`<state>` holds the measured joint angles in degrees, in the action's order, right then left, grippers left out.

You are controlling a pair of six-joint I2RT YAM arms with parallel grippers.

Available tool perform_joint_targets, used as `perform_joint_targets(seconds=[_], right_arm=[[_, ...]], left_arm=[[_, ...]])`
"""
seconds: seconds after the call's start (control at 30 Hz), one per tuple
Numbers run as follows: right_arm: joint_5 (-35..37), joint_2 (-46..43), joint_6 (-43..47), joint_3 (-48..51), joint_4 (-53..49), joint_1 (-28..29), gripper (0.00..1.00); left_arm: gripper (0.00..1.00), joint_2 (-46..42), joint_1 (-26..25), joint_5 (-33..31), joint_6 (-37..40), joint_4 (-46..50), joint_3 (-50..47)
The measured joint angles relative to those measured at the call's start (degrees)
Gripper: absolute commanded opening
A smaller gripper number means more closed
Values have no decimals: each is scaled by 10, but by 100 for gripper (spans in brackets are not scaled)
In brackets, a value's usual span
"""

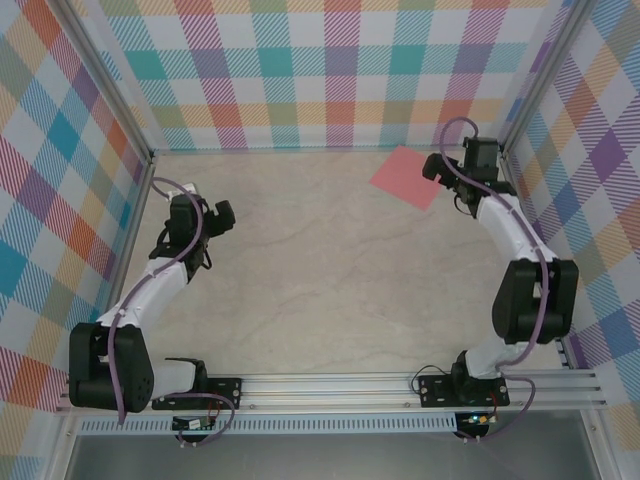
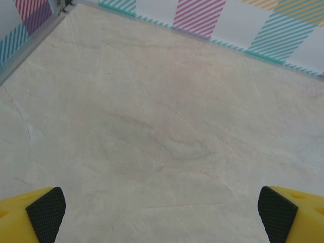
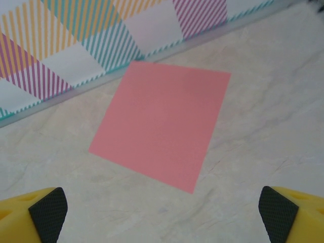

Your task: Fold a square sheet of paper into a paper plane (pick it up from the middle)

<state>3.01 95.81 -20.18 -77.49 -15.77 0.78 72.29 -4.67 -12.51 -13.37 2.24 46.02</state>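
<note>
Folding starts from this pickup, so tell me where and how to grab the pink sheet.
Take the sheet at its middle, coming straight down from above with the open right gripper. It lies flat and unfolded on the table beside the back wall, so no edge is raised to slip under; pinching the centre up probably works best.

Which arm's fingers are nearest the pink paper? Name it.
The right fingers, beside the pink paper at the back; the left fingers are far across the table.
</note>
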Motion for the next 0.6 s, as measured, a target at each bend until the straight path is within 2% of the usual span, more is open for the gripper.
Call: perform_joint_targets(seconds=[0.27,0.6], right_arm=[[-133,213,-94,-158,-94,0,100],[-153,356,-139,-299,-155,0,99]], left_arm=[[100,5,0,52,-60,88,19],[100,44,0,124,-88,99,26]])
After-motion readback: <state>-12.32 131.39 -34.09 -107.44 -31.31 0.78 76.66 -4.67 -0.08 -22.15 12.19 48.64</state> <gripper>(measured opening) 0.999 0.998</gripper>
